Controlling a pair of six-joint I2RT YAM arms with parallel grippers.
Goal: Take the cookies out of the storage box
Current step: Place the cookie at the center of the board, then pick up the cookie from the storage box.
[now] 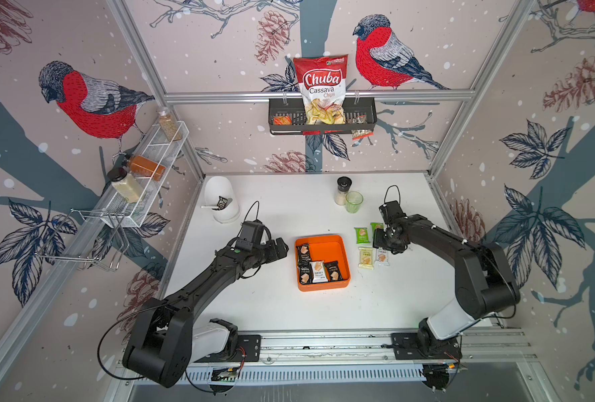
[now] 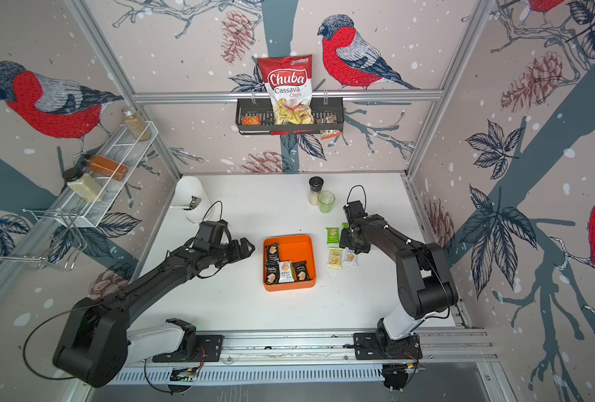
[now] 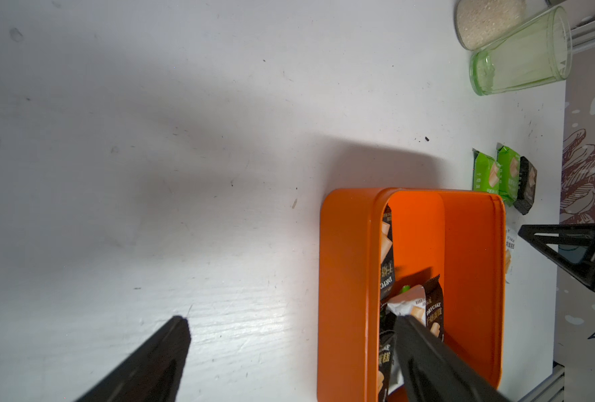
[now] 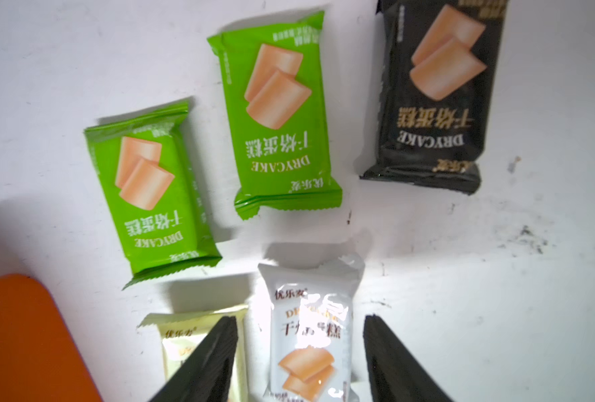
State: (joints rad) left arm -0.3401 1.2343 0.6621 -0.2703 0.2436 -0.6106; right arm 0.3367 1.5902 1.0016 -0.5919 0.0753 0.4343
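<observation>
While right claw [image 4: 300, 318] gapes, white cookie [image 4: 310, 351] lies between

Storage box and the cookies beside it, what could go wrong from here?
The right gripper stands open astride the white packet, one side over the pale yellow packet; rising could snag either. In the storage box, the remaining packets overlap, so the left gripper might pinch two or push the box.
</observation>
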